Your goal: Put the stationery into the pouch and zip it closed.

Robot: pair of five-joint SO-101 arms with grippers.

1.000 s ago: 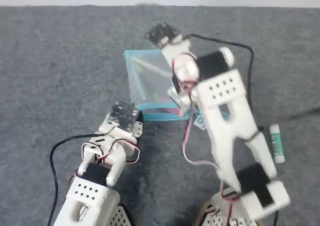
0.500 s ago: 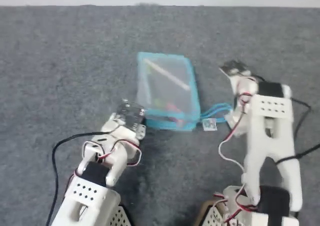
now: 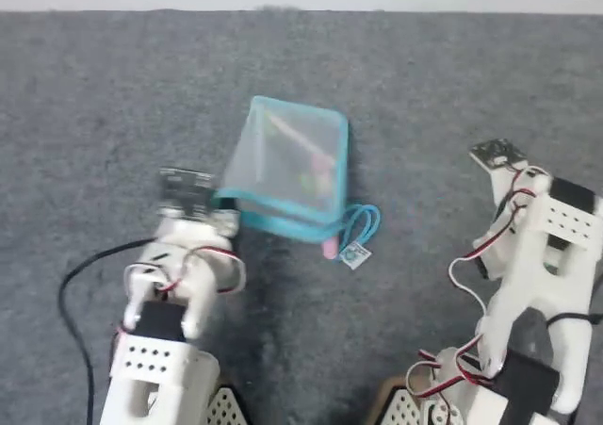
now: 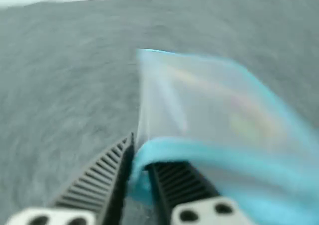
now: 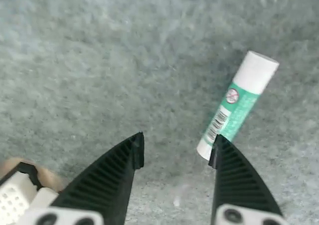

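**A:** Which step are we on?

**B:** Packing, I'd say, not zipping yet. The pouch (image 3: 287,161) lies in the middle of the grey mat (image 3: 94,114), and coloured stationery shows through its clear side. A glue stick (image 5: 238,105) is out on the mat under the right arm.

**A:** Who has the pouch?

**B:** The left gripper (image 4: 139,157). Its jaws are clamped on the blue zip edge at one corner. From above, that is the near corner on the left arm's side.

**A:** And the other arm?

**B:** The right gripper (image 5: 178,142) hangs over the mat with its jaws spread wide and nothing between them. The glue stick lies flat with its white cap pointing away. Its base is just beside one fingertip, not centred in the gap.

**A:** Is the zip open?

**B:** Probably. A pink item (image 3: 330,247) pokes out at the far end of the blue edge, near the loop (image 3: 363,222), so that end at least seems unzipped. The left wrist view is too blurred to show the mouth itself.

**A:** So what does the next move call for?

**B:** Fetching the glue stick. The right gripper should shift sideways until the stick's body sits between the jaws, then drop and close across it. After that it must carry the stick to the pouch's mouth while the left gripper holds that edge steady. The pink item needs pushing fully in before the zip can run.
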